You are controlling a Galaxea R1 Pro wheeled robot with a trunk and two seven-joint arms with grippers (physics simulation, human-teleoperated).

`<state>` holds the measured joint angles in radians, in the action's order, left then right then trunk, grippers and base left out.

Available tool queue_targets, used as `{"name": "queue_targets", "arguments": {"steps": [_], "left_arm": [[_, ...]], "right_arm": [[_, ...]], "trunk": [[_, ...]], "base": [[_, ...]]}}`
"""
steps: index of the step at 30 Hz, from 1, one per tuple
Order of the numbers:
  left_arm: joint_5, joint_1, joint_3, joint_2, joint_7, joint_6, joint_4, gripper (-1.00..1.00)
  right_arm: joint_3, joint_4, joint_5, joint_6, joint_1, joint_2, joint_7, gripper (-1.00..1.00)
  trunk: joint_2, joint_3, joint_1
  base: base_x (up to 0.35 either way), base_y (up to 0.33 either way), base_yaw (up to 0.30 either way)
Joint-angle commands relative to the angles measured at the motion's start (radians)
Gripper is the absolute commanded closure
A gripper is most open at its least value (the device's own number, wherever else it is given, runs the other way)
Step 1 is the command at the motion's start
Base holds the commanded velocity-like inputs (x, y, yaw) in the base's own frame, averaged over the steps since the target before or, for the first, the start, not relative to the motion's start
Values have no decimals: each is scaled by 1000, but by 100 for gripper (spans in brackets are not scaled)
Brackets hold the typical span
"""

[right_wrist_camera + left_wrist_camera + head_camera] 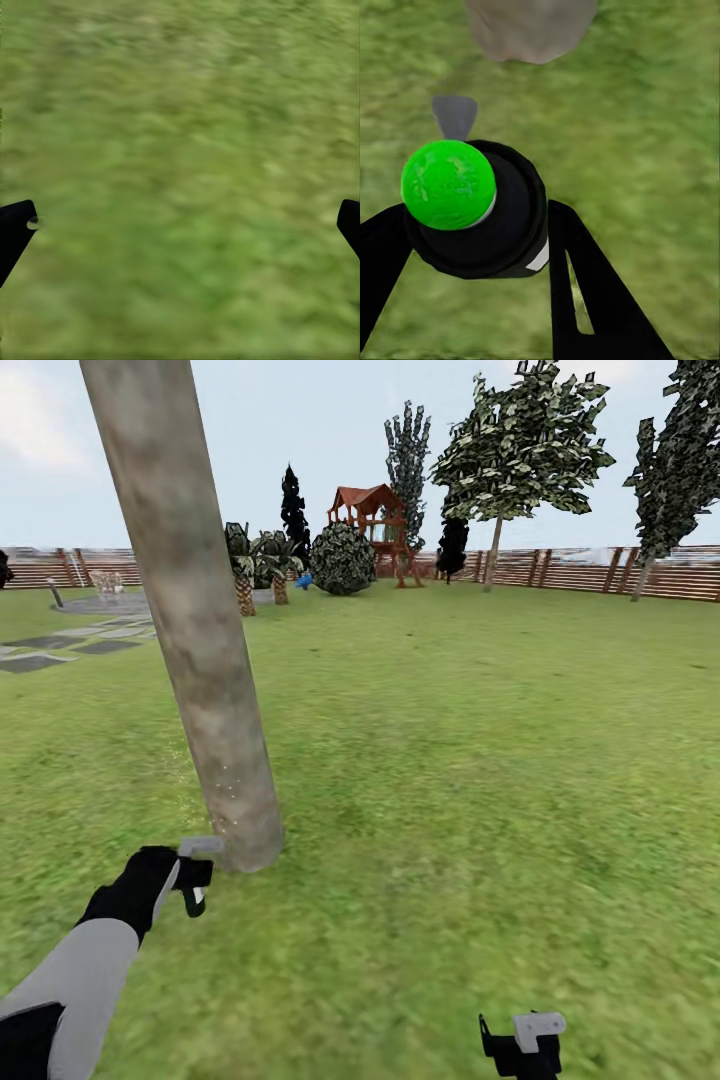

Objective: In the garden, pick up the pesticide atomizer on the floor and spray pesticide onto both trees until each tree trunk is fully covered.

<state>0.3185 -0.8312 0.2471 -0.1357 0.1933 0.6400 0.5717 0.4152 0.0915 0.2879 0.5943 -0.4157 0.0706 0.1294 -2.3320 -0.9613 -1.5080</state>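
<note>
Blurred green lawn (180, 150) lies under the right gripper (522, 1045), cut off at the head view's lower edge, its fingers spread wide around nothing. Nearby, the left gripper (480, 247) clamps the pesticide atomizer (472, 206), a black body with a glossy green top and grey nozzle. The nozzle sits just beside the pale, brown-mottled tree trunk (195, 620), its crown out of frame; beyond stands the brown slatted fence (590, 570).
</note>
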Motion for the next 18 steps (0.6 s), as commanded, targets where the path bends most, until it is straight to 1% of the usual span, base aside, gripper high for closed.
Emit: {"name": "queue_targets", "arguments": {"steps": [1,2,3,5,7,8,9,16,17,18], "left_arm": [[-15,-1,-1,-15,23,11,0,100],[-14,-1,-2,-18,38,15,0,100],[-14,-2,-4,-15,46,18,1,100],[-13,-13,-36,9,51,22,3,100],[-13,-22,-58,18,51,23,3,100],[-13,-28,-66,17,51,24,4,100],[-13,-31,-69,11,51,24,4,100],[-9,-25,-73,-16,51,26,18,100],[-10,-24,-74,-17,51,26,19,100],[-11,-22,-74,-14,51,25,20,100]], "right_arm": [[0,0,-1,0,0,-1,-1,-100],[1,0,-2,0,0,-2,-1,-100],[2,1,-2,-1,0,-3,-2,-100],[2,2,-3,-1,0,-4,-2,-100],[2,2,-3,-1,0,-5,-2,-100],[2,2,-2,-1,0,-5,-2,-100],[2,2,-2,-1,0,-5,-2,-100],[7,3,-4,-1,0,-5,-2,-100],[13,3,-9,-1,0,-6,-2,-100],[32,3,-23,-1,0,-6,-2,-100]], "trunk": [[0,0,0],[0,0,0],[0,0,0],[0,0,0],[0,0,0],[0,0,0],[0,0,0],[0,0,0],[0,0,0],[0,0,0]], "base": [[0,0,0],[0,0,0],[0,0,0],[0,0,0],[0,0,0],[65,0,0],[214,38,0],[290,118,0],[173,47,0],[88,24,0]]}}
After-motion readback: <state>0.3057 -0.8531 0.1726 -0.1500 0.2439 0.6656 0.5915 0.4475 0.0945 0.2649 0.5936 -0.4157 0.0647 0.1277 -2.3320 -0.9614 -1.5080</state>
